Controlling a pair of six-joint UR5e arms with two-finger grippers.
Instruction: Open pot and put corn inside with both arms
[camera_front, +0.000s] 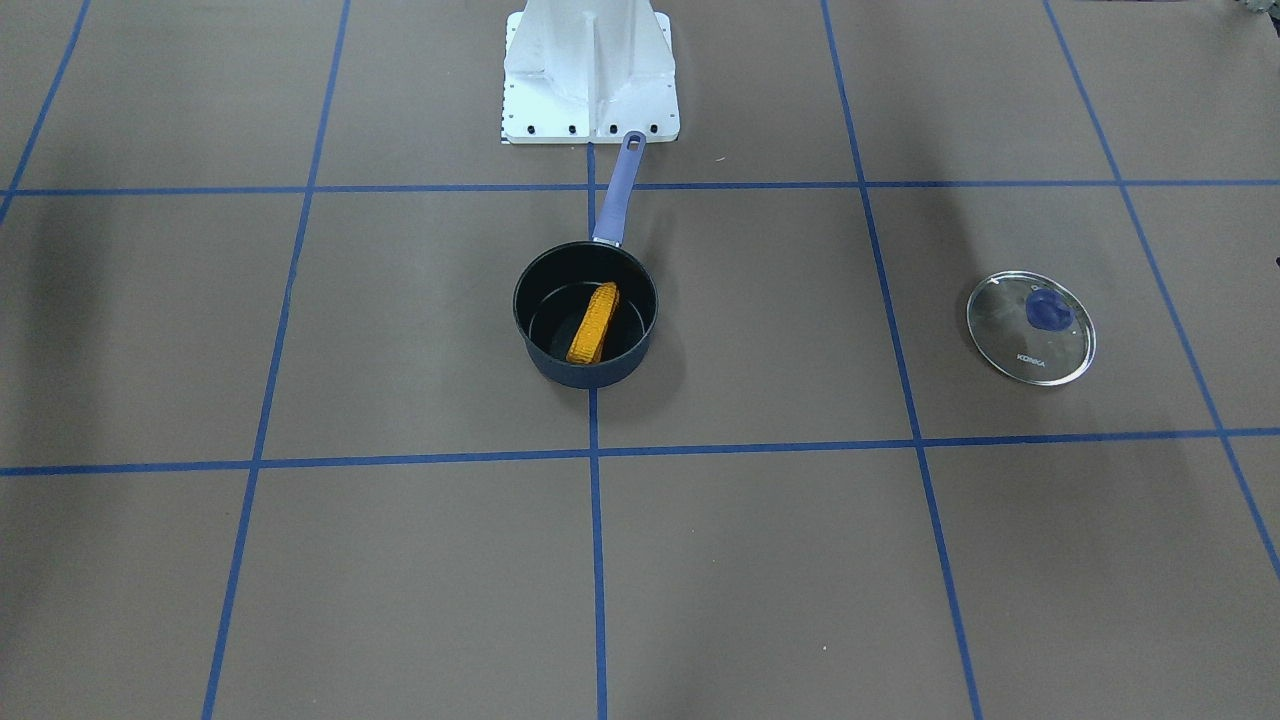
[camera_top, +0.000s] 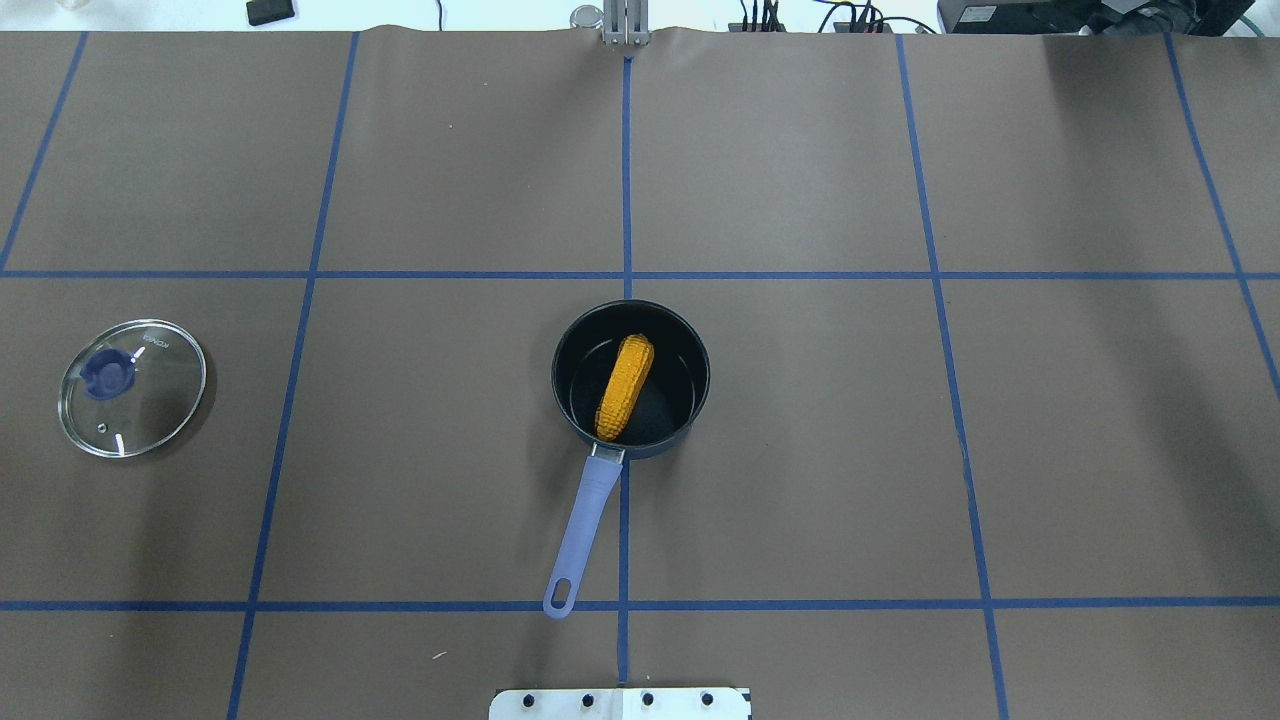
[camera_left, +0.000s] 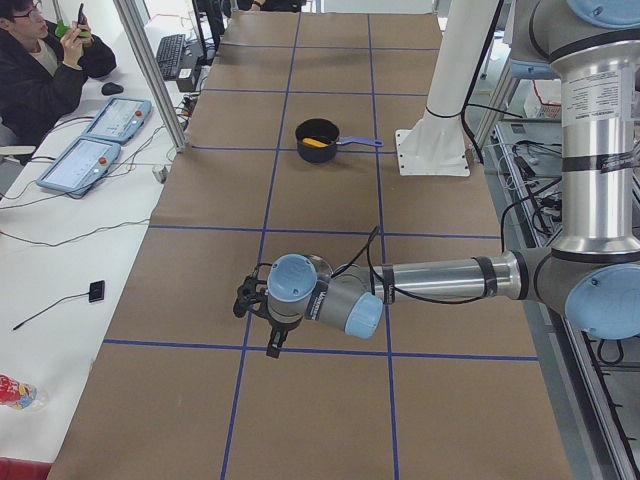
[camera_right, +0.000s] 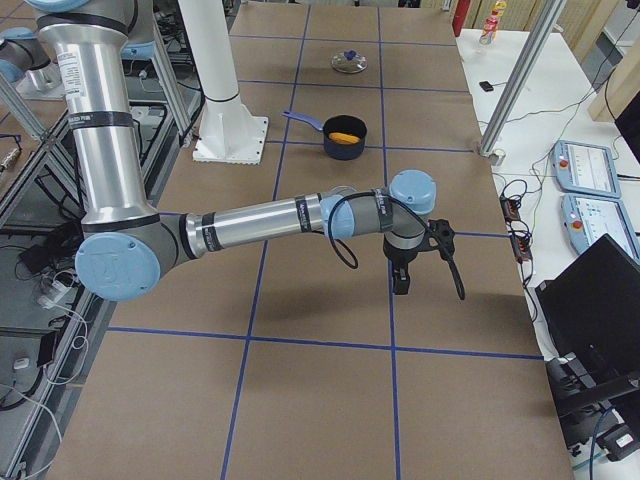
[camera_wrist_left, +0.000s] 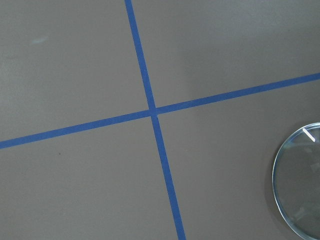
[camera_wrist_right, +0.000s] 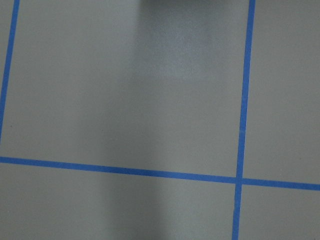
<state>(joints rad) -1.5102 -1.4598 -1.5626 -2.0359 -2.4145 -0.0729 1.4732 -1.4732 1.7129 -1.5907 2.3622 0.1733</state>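
My desk (camera_top: 800, 450), brown and crossed by blue tape lines (camera_top: 627, 200), is the largest thing here and carries all the rest. My 2 arms stretch out above it at opposite ends: the left arm (camera_left: 440, 280) at my left end and the right arm (camera_right: 260, 220) at my right end, both well apart from the pot. The pot (camera_top: 678, 400) stands upright and uncovered at the middle of the desk, its lavender handle (camera_top: 588, 520) pointing back toward my base (camera_top: 620, 703). The glass lid (camera_top: 150, 400) lies flat on the desk far to my left, blue knob (camera_top: 108, 372) up, well apart from the pot. The corn (camera_top: 625, 388) lies inside the pot, slanting across its black bottom. My left gripper (camera_left: 272, 340) and right gripper (camera_right: 402, 280) point down above the desk; both show only from the side, so I cannot tell whether either is open or closed.
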